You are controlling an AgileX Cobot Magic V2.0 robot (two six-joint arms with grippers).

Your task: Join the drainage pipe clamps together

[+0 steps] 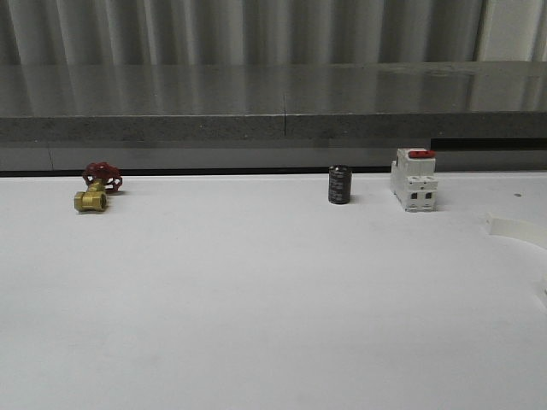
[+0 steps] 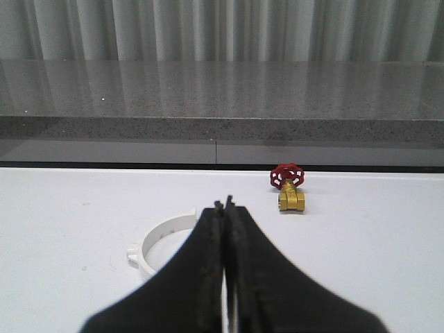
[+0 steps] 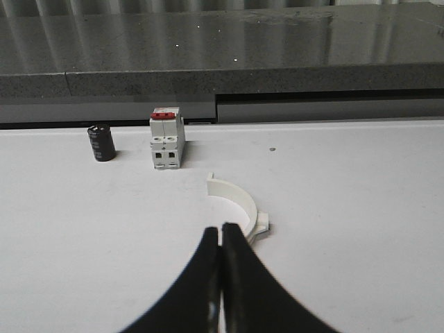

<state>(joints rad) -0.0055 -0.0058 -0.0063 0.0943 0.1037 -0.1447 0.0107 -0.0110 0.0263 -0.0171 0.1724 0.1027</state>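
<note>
- Front view: a white table (image 1: pixel 256 307) carries a brass valve (image 1: pixel 97 188) with a red handwheel at far left, a small black cylinder (image 1: pixel 340 184) right of centre, and a white breaker (image 1: pixel 414 179) with a red switch just to the cylinder's right (all three stand in a row near the table's back edge).
- At the right edge of the same view, a pale white piece (image 1: pixel 513 227) lies on the table; it is too faint against the surface to name with certainty.
- Left wrist view: the left gripper (image 2: pixel 225 206) hangs with its black fingers pressed together, nothing between them.
- One drainage pipe clamp half (image 2: pixel 161 239) lies flat on the table just beyond those fingertips, partly hidden by them, its small lug pointing outward; the valve stands farther back.
- Right wrist view: the right gripper (image 3: pixel 220 229) also has its jaws closed on nothing.
- The other clamp half (image 3: pixel 239 202) lies flat just past the fingertips, its flange tab close beside them, with the breaker and black cylinder farther back.
</note>
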